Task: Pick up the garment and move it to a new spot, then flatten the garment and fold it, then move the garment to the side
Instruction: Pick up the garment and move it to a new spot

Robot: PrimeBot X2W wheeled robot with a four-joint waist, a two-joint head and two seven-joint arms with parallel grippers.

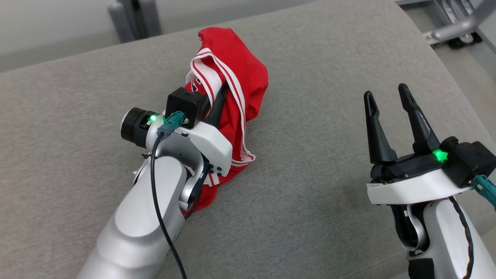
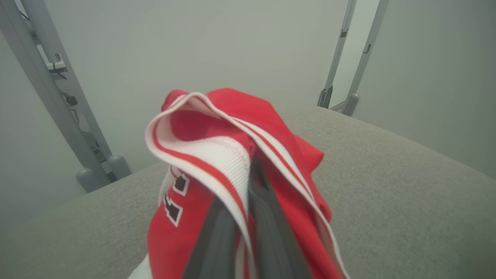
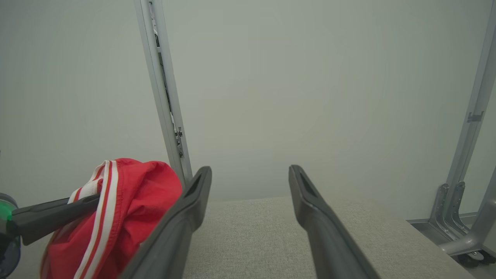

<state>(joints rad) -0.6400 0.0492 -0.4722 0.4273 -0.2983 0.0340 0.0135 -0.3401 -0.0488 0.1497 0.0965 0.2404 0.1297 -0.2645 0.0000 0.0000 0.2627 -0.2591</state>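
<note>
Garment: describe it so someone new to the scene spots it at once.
On the wide grey upholstered surface, look left of centre, where the left gripper is shut on a bunched cloth. That is the garment: bright red with white striped trim against plain grey. The open right gripper stands apart, empty.

garment [image 1: 248,73]: just one
grippers: two, left gripper [image 1: 221,95] and right gripper [image 1: 387,95]
grey cushion [image 1: 310,201]: one
</note>
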